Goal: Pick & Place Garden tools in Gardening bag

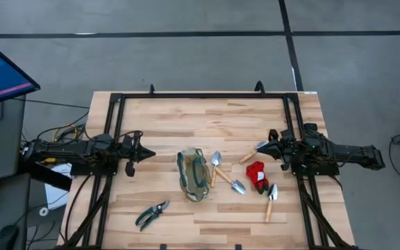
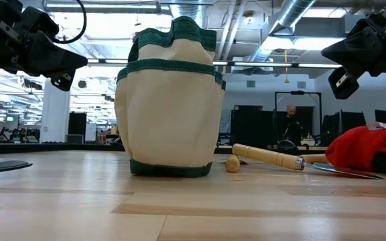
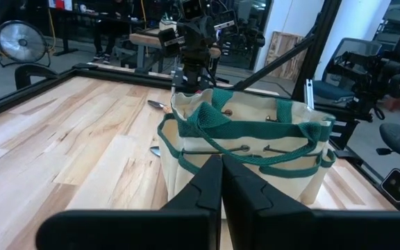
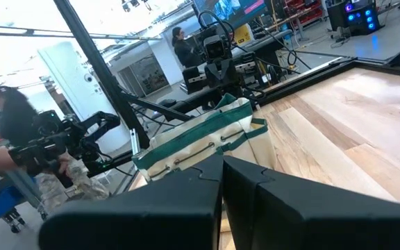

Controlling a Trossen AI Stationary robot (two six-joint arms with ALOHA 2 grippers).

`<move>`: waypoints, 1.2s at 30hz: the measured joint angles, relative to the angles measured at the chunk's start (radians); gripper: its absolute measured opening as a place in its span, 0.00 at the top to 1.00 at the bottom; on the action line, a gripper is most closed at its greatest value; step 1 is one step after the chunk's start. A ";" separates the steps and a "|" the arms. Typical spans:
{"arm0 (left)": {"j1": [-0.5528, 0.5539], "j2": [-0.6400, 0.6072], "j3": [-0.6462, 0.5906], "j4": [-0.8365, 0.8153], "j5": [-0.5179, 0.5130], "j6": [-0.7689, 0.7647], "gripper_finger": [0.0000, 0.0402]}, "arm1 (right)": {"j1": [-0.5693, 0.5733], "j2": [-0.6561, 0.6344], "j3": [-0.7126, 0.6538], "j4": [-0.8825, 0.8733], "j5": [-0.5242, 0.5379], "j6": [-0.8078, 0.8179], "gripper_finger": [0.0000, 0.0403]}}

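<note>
The gardening bag [image 1: 192, 174] is standing upright near the middle of the wooden table [image 1: 186, 118], with its opening facing up. It is made of tan and olive fabric with green edging, and its green handles are hanging over the rim.

The garden tools are all lying on the table, outside the bag. Just right of the bag two silver-headed trowels with light wooden handles are lying close together — one trowel [image 1: 215, 165] nearer the bag and a second trowel [image 1: 232, 182] slightly to its right. A small red item [image 1: 256, 174] is sitting further right, and beside it a third wooden-handled tool [image 1: 271, 200] is pointing toward the near edge. Another wooden-handled tool [image 1: 250, 153] is lying on the far right side, just beside the right gripper. The pruning shears [image 1: 152, 214] with dark handles are lying left of the bag, toward the near edge, well apart from the other tools.

The left gripper [image 1: 146, 154] is hovering left of the bag, with its fingers pressed together and nothing between them. The right gripper [image 1: 264, 146] is hovering on the right side of the table — its fingers are also together and empty.
</note>
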State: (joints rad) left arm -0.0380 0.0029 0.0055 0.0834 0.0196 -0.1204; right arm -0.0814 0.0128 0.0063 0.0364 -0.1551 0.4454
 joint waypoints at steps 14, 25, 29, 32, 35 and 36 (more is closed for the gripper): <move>0.000 0.000 0.000 0.016 0.000 0.002 0.98 | 0.000 0.000 0.000 0.003 0.001 0.016 1.00; 0.000 0.000 0.000 0.298 -0.115 -0.093 0.98 | 0.000 0.000 0.000 0.131 0.073 0.348 1.00; 0.000 0.000 0.000 0.414 -0.158 -0.239 0.98 | 0.002 0.000 0.000 0.167 0.074 0.451 1.00; 0.000 0.000 0.000 0.481 -0.203 -0.362 0.98 | -0.001 0.000 0.000 0.205 0.074 0.488 1.00; 0.000 0.000 0.000 0.543 -0.205 -0.412 0.98 | -0.001 0.000 0.012 0.215 0.101 0.495 1.00; 0.000 0.000 0.000 0.562 -0.205 -0.418 0.98 | -0.002 0.000 0.015 0.238 0.121 0.510 1.00</move>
State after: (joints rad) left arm -0.0380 0.0029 0.0055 0.6456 -0.1852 -0.5380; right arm -0.0830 0.0130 0.0217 0.2749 -0.0338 0.9553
